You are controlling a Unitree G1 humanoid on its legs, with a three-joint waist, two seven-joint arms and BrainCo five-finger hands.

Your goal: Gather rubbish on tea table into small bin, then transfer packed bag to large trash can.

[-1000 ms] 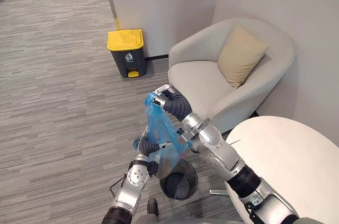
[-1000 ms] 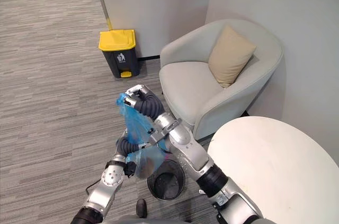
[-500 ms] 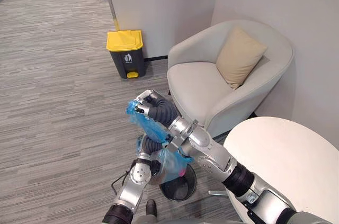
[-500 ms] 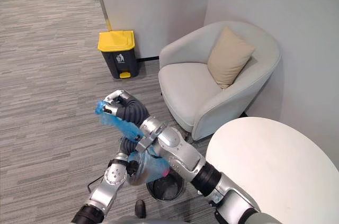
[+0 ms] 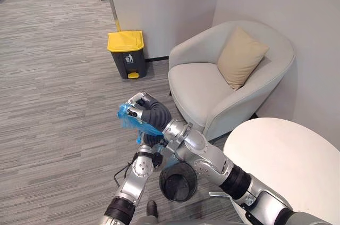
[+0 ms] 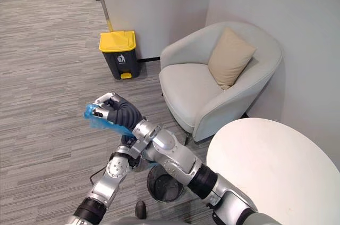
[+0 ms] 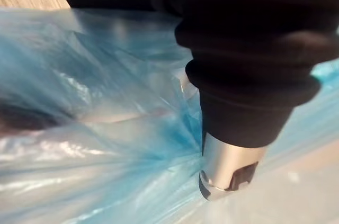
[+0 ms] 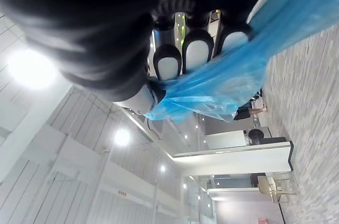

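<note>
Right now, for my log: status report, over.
Right hand shut on blue plastic bag, out of black mesh bin. Left hand against bag. Yellow-lidded grey trash can ahead, closed.

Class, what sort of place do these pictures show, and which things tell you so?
Probably an office lounge or waiting area: a cream armchair with a cushion, a round white table, grey carpet and a yellow-lidded trash can.

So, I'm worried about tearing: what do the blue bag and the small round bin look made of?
The blue bag looks like thin, glossy, translucent plastic film: it crumples and shines in the right hand. The small bin seems to be dark wire mesh, probably metal: its wall looks see-through.
</note>
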